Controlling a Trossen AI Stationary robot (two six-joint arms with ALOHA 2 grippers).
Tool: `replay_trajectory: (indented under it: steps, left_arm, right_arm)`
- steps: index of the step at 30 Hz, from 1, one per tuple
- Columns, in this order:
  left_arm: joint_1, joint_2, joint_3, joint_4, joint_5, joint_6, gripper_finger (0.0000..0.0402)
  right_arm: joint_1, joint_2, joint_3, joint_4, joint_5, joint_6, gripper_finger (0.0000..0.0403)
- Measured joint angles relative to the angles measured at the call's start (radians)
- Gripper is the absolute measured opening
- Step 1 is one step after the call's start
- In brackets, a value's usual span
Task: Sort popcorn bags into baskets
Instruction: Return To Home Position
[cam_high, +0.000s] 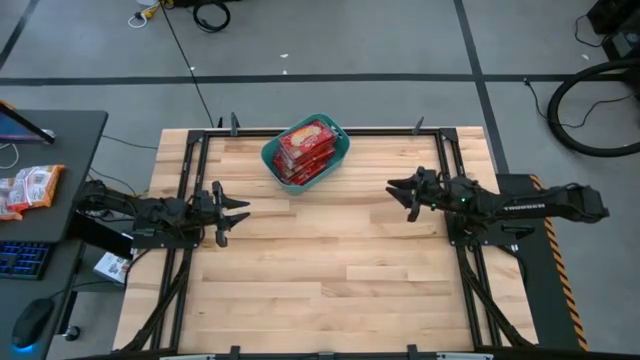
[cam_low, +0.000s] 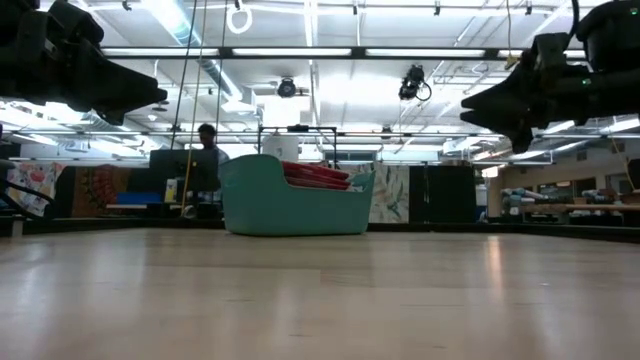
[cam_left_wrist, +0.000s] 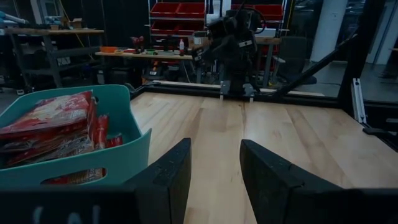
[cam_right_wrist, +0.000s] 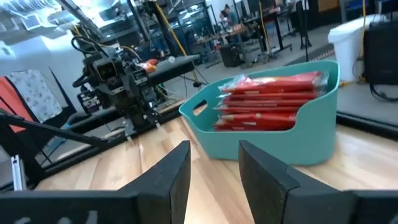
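A teal plastic rectangular tub (cam_high: 268, 158) with rounded corners stands at the far middle of the pale wooden table (cam_high: 320, 265). The flat red popcorn bags (cam_high: 305, 148) lie stacked inside it, the top one reaching about rim height.

Both dark arms sit at their own sides of the table, stretched roughly level and pointing inward at each other. The left gripper (cam_high: 238, 211) hangs over the table's left part, its two fingers spread apart and empty. The right gripper (cam_high: 398, 198) hangs over the right part, angled slightly toward the tub, its fingers likewise spread and empty. In the low view both grippers are well above the wood. The tub lies between them and farther back, apart from both.
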Motion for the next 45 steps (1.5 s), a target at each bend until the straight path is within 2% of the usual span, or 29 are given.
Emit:
replay_trajectory:
  steps: [5,10,17,24,27,45]
  left_arm:
    - [0.000,0.000,0.000,0.000,0.000,0.000,0.0142]
    - [0.000,0.000,0.000,0.000,0.000,0.001,0.0142]
    - [0.000,0.000,0.000,0.000,0.000,0.001,0.0142]
    - [0.000,0.000,0.000,0.000,0.000,0.001,0.0142]
    - [0.000,0.000,0.000,0.000,0.000,0.001,0.0142]
    - [0.000,0.000,0.000,0.000,0.000,0.001,0.0142]
  right_arm:
    - [0.000,-0.050,0.000,-0.056,0.006,-0.048,0.0139]
    - [0.000,-0.123,0.000,-0.223,-0.005,-0.062,0.0139]
    - [0.000,-0.294,0.000,-0.384,0.075,-0.018,0.0138]
    - [0.000,-0.427,0.000,-0.516,0.023,0.119,0.0138]
    - [0.000,-0.438,0.000,-0.513,0.022,0.163,0.0138]
    - [0.000,-0.438,0.000,-0.513,0.017,0.149,0.0139]
